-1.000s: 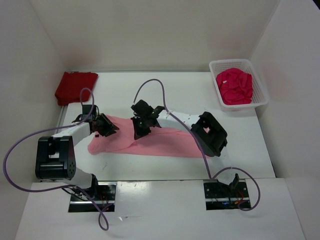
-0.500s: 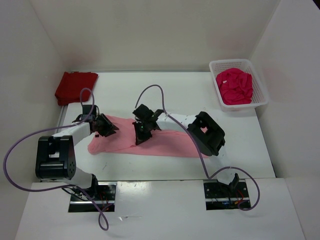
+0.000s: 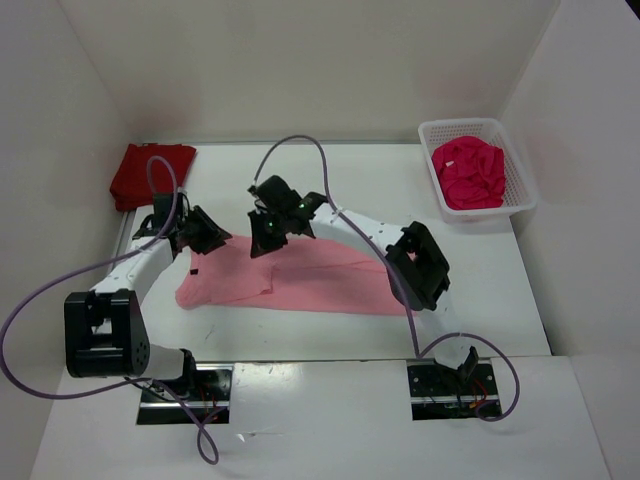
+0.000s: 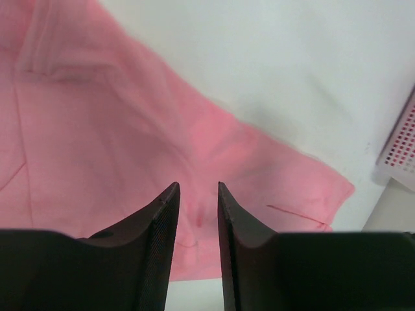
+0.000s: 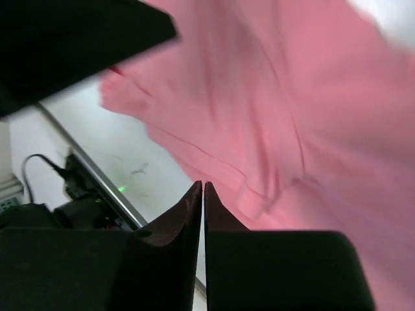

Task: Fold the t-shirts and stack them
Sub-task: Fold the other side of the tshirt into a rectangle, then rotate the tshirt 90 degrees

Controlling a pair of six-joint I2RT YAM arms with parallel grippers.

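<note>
The light pink shirt (image 3: pixel 300 285) lies spread on the counter (image 3: pixel 480 300). Above it, the left claw (image 4: pixel 198 188) gapes slightly (empty) and the right claw (image 5: pixel 200 186) is virtually closed, gripping nothing.

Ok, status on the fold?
Left hand slightly open, empty, above light pink t-shirt. Right hand nearly shut, empty. Dark red t-shirt folded far left; magenta t-shirt in mesh basket. Nothing in the way.

- White links and black joint housings are seen on the left arm (image 3: pixel 135 265) and the right arm (image 3: pixel 360 228).
- Purple cables (image 3: pixel 290 139) are looped alongside.
- Black ribbed fingers (image 4: pixel 159 253) are fitted to the left hand (image 4: pixel 198 188).
</note>
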